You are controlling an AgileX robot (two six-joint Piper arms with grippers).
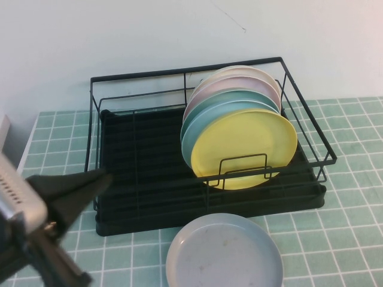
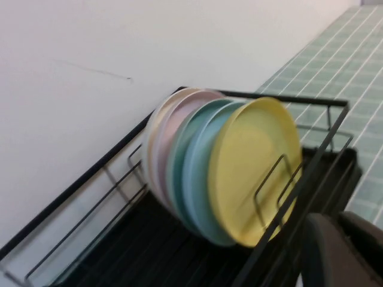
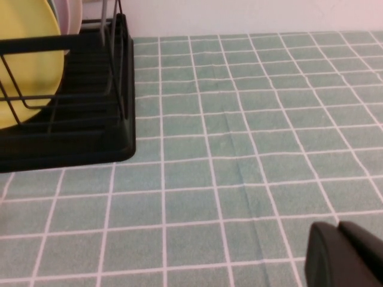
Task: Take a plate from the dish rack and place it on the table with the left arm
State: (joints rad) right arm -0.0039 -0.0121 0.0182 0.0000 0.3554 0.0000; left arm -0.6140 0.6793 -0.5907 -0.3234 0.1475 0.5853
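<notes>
High view: plate (image 1: 224, 252) — pale grey-blue, raised rim, faint specks — lies flat on the table (image 1: 347, 239) at bottom centre of frame, just in front of the dish rack (image 1: 209, 173), its near edge cut off by the frame. Placement looks done, so my read is the step in hand is retreat, not grasp. Left gripper (image 1: 90, 182) sits at lower left, raised beside the rack's left front corner, holding nothing; its dark fingers come to one point with no gap showing, so jaws look closed or near closed. Left wrist view looks across the rack at the standing stack, yellow plate (image 2: 254, 170) in front, light blue plate (image 2: 200, 179) behind it, pink and cream ones further back; only a dark finger edge shows at lower right. Right gripper (image 3: 344, 254) shows only as a black corner at lower right of the right wrist view, over bare tiles right of the rack — its jaws are closed. Next move, as I judge it: pull the left arm back and away from the rack. Watch the rack's front wire and left corner, both close to the fingers. Open room: tiles left of the rack and a wide bare stretch to its right.
</notes>
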